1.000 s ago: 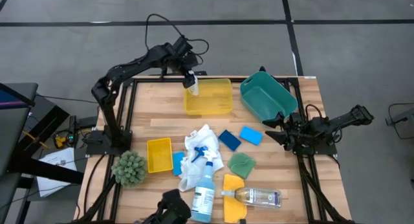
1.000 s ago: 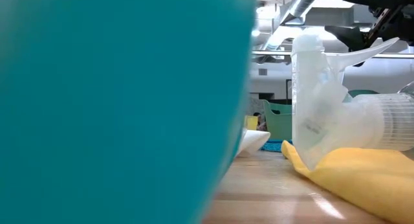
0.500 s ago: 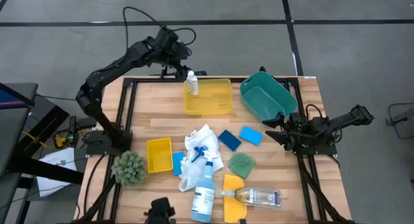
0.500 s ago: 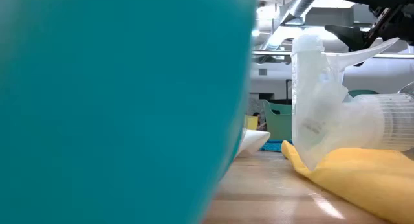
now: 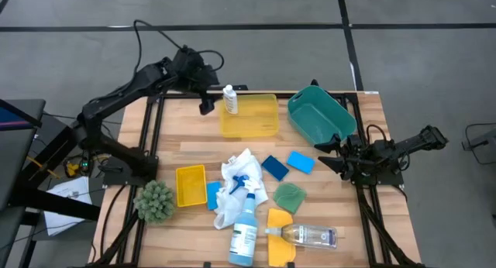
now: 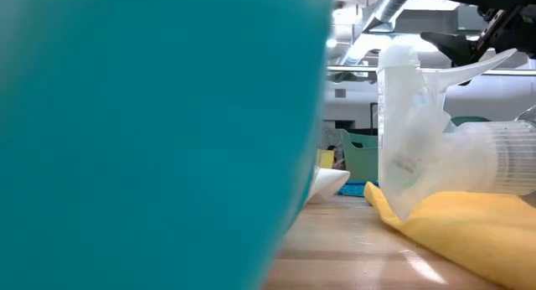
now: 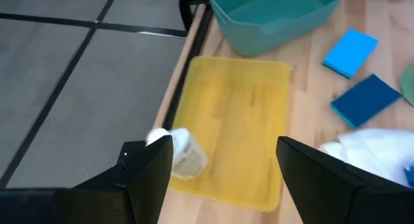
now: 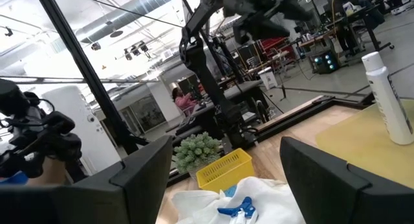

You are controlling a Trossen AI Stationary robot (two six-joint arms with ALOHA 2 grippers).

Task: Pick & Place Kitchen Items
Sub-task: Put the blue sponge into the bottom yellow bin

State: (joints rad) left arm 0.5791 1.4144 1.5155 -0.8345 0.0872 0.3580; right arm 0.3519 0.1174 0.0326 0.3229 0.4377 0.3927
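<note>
A white bottle [image 5: 230, 99] stands upright on its base in the far left corner of the large yellow tray [image 5: 256, 121]. My left gripper [image 5: 205, 107] hangs open just left of it, touching nothing; its wrist view shows the bottle [image 7: 182, 153] beyond the open fingers [image 7: 223, 179]. Nearer lie a white cloth [image 5: 235, 177], a blue-liquid spray bottle [image 5: 245, 220], two blue sponges [image 5: 275, 167] [image 5: 301, 161], a green cloth [image 5: 289, 196], and a clear bottle [image 5: 307, 235] on a yellow cloth [image 5: 279, 221]. My right gripper [image 5: 329, 154] rests open at the table's right side.
A teal bin [image 5: 320, 115] stands at the far right, beside the large tray. A small yellow tray [image 5: 190, 184] and a spiky green ball [image 5: 155, 200] sit at the near left. In the low view a teal shape [image 6: 151, 139] blocks the left half.
My left gripper has drawn back from the white bottle toward the table's left edge and risen, its fingers as wide apart as before. The bottle stays upright in the large yellow tray.
</note>
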